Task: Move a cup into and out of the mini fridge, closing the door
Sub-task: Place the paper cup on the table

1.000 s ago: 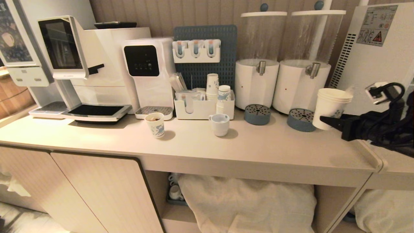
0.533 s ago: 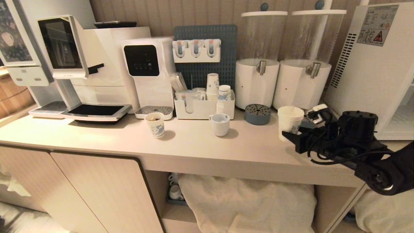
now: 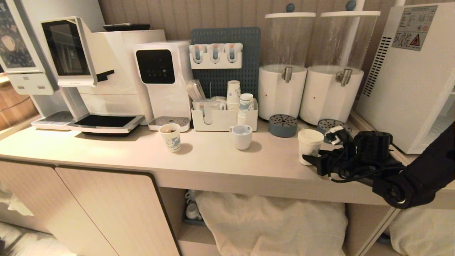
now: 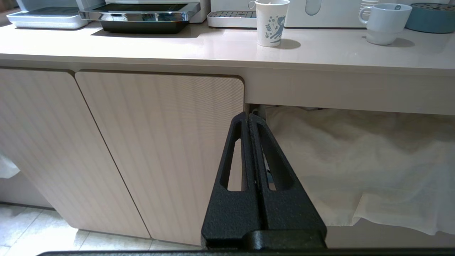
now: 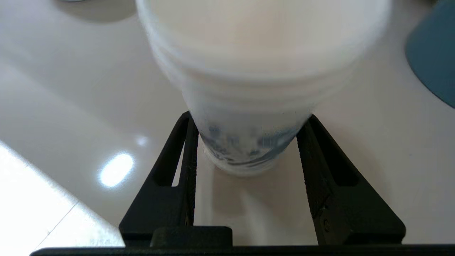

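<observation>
Cup (image 3: 310, 145) stands upright on the table (image 3: 213, 160), near its front edge and just in front of the two blue drip trays (image 3: 283, 125), with several nested rims showing at its top. The right end effector (image 3: 312, 159) is clamped on its lower part: in the right wrist view the two black fingers (image 5: 185, 156) press against either side of the cup (image 5: 249, 106) near its base, where the blue print shows. The right arm (image 3: 408, 177) reaches in from the right of the cup, low over the table, its forearm sloping down toward the wrist and the end effector lying roughly level, pointing toward the cup. Cables loop over the wrist.

To the right of the cup, at the table's far end, stands the mini fridge (image 3: 405, 81), white, with a warning sticker on its side. To the left of the cup sit a white mug (image 3: 241, 137) and, further left, a shorter patterned paper cup (image 3: 171, 137).

The left end effector (image 4: 250, 122) hangs below the table, in front of the cabinet door (image 4: 160, 149), its fingers pressed together and empty.
</observation>
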Available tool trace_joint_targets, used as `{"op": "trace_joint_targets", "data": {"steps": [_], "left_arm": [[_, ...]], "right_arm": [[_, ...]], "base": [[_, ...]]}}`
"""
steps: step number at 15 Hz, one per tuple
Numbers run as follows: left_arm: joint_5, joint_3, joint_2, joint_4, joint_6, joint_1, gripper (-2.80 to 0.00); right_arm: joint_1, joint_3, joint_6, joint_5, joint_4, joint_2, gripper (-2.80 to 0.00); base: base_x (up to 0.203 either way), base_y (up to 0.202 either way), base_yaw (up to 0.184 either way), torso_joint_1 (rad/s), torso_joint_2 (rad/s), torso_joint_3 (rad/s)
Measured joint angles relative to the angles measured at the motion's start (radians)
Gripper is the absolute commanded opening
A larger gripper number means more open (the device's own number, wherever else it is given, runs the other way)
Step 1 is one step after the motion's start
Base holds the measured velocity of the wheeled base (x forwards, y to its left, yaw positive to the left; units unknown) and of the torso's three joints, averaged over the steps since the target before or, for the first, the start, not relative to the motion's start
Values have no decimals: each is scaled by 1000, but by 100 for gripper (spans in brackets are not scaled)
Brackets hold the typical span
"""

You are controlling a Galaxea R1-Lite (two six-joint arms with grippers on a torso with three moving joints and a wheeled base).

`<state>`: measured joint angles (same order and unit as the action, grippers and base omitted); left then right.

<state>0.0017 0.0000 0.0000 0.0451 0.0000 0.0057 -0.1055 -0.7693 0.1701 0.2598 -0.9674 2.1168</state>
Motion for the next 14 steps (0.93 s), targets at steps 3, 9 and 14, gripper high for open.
{"op": "trace_joint_targets", "data": {"steps": [3,9,14], "left_arm": [[1,0,0,-1,-2,0,-280],[1,0,0,-1,-3,0,-280],[2,0,0,-2,-3,0,-280]], "right_arm": [[24,-14,-9,0,-7,28,-280],[61,-27,-9,-11,-8,73,0],[64,9,-38,-1,31,28,0]], "base": [[0,0,0,0,0,0],[0,0,0,0,0,0],[0,0,0,0,0,0]]}}
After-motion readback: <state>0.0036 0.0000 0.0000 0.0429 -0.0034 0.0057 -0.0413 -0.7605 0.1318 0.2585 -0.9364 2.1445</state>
